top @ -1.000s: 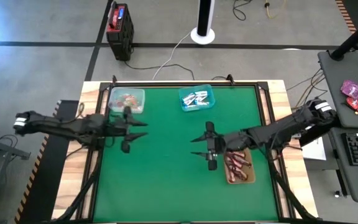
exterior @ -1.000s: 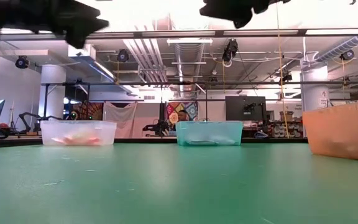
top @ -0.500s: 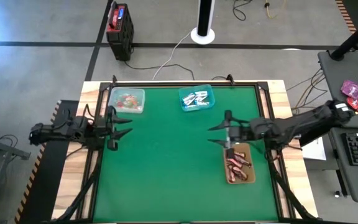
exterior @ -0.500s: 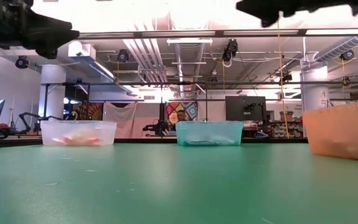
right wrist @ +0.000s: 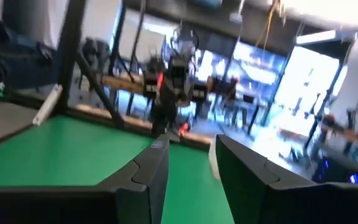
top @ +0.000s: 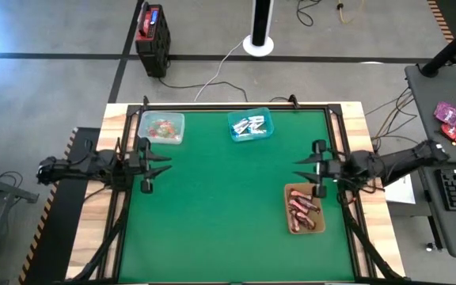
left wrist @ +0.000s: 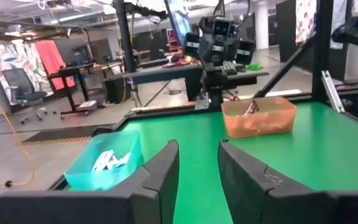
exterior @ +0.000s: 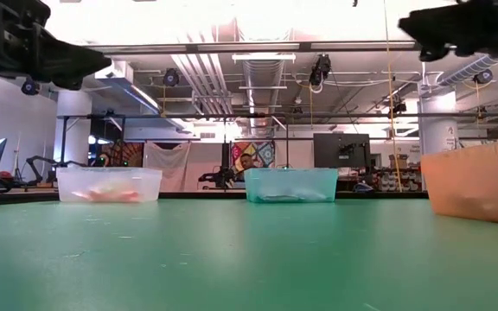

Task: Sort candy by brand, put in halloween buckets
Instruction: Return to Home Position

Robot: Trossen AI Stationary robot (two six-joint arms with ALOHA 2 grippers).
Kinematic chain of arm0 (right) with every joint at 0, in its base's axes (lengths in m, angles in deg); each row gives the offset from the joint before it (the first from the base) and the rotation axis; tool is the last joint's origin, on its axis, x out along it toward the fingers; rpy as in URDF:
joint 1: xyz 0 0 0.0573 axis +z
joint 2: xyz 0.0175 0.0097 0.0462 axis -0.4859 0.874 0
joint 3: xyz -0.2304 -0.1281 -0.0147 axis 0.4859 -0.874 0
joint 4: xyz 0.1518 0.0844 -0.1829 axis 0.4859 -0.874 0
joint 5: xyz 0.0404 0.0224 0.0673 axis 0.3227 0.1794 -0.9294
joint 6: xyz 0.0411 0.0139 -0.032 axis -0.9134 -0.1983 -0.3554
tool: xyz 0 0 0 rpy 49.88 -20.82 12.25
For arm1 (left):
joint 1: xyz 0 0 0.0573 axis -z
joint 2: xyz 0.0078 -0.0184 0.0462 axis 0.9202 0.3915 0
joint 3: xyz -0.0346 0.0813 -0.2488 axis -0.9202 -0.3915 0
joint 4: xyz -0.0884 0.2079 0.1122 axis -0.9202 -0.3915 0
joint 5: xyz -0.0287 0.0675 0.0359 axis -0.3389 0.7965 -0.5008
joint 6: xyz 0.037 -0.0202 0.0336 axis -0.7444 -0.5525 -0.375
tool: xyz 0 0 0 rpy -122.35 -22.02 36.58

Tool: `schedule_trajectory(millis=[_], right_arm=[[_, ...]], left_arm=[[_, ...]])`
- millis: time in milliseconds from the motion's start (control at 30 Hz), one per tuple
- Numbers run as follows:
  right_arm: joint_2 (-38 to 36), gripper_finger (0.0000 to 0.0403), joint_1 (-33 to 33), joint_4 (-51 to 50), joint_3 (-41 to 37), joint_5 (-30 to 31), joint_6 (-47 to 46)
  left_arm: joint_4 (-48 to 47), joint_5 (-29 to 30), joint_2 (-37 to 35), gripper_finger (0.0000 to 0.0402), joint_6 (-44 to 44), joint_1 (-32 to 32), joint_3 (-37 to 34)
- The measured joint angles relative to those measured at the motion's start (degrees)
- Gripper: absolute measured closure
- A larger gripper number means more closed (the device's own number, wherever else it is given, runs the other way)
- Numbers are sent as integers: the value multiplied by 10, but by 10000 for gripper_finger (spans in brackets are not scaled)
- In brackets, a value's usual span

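Observation:
Three halloween buckets stand on the green mat. A pale mint one (top: pixel 161 127) at the far left holds red-pink sweets, a teal one (top: pixel 250 125) at the far middle holds white-and-blue packets, and an amber tray (top: pixel 304 208) at the right holds dark red-brown bars. My left gripper (top: pixel 165 164) hovers level over the mat's left edge. It is open and has nothing between its fingers (left wrist: pixel 160 168). My right gripper (top: pixel 299 171) hovers level near the right edge, just beyond the amber tray. It is open too, with nothing between its fingers (right wrist: pixel 148 171).
A black frame rail (top: pixel 228 107) runs round the mat. The wide middle of the mat (top: pixel 220 206) lies between the two grippers. In the low view both grippers (exterior: pixel 67 60) (exterior: pixel 456 30) hang well above the mat. The workshop room shows beyond.
Both arms have drawn back from the middle of the mat, and the left one has sunk a little. My left gripper went toward the table's left edge. My right gripper went farther, toward the right edge, passing from the left of the amber tray to its far side.

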Motion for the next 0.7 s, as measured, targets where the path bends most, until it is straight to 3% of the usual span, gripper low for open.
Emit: schedule_trajectory(millis=[133,267,700], right_arm=[[-101,292,0,46,-71,-33,16],[-180,306,0,5,-71,-35,10],[-151,324,0,8,-71,-22,7]], left_arm=[[-2,0,8,313,0,0,-1],[0,0,15,314,0,0,-1],[0,0,30,314,0,0,-1]])
